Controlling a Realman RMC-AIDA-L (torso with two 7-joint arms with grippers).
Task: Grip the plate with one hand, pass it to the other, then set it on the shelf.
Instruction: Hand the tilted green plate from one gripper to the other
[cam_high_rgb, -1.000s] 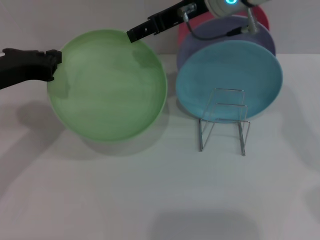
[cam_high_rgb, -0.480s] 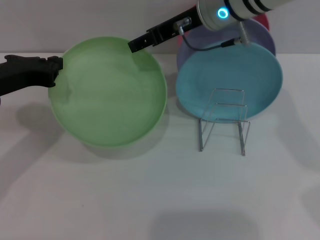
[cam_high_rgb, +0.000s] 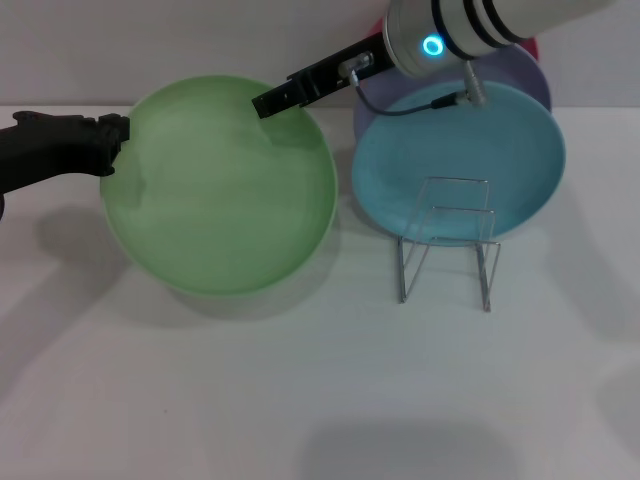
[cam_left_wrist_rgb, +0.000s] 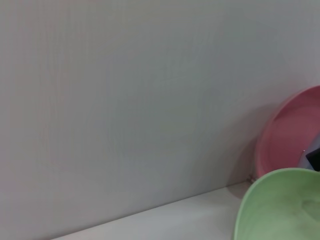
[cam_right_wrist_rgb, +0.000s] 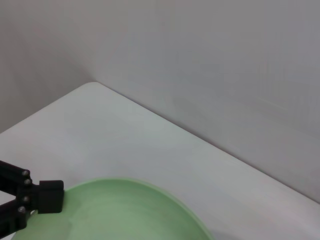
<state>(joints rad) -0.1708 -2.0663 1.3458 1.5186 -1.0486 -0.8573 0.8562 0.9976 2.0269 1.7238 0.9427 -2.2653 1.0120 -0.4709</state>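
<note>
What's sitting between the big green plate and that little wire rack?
Nothing: in the head view only bare white table separates the green plate from the wire rack. The blue plate stands behind the rack.

Head camera looks forward and down over the tabletop; both wrist cameras sit close, facing the back wall, sharing the green plate (cam_high_rgb: 222, 185).
</note>
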